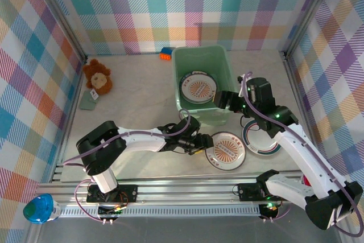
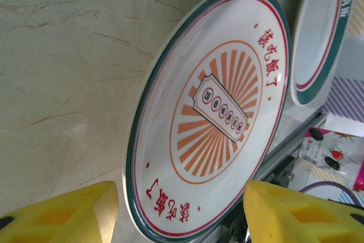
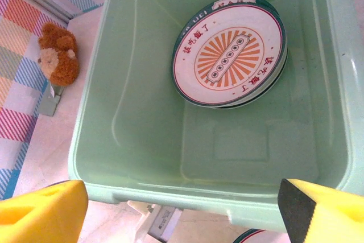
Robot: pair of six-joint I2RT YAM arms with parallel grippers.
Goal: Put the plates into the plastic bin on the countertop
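Nearest the bases, I find the left tool [image 1: 199, 146] low over the tabletop [image 1: 142, 92], reaching rightward. Its yellow fingers [image 2: 62, 214] stand partly open and grip nothing. A sunburst plate [image 1: 227, 151] lies flat on the tabletop just ahead of them, its near rim facing the gap between the fingers; I cannot tell whether either finger touches it. Just right of that plate lies a teal plate [image 1: 259, 142], white in the middle, flat and partly covered by the right arm. The two plates lie close together; I cannot tell whether their rims touch. Further out, the right tool [image 1: 218, 99] hangs over the near right part of the bin [image 1: 200, 49]. Its fingers are spread wide and it is empty. The bin stands upright toward the back of the tabletop. Inside, toward its left side, sits a stack [image 3: 230, 55] of plates, a sunburst one on top and the rim of at least one more showing beneath. Against the far left of the tabletop lies a plush [image 1: 98, 75]. A block [image 1: 166, 53] sits beside the bin's far left corner.
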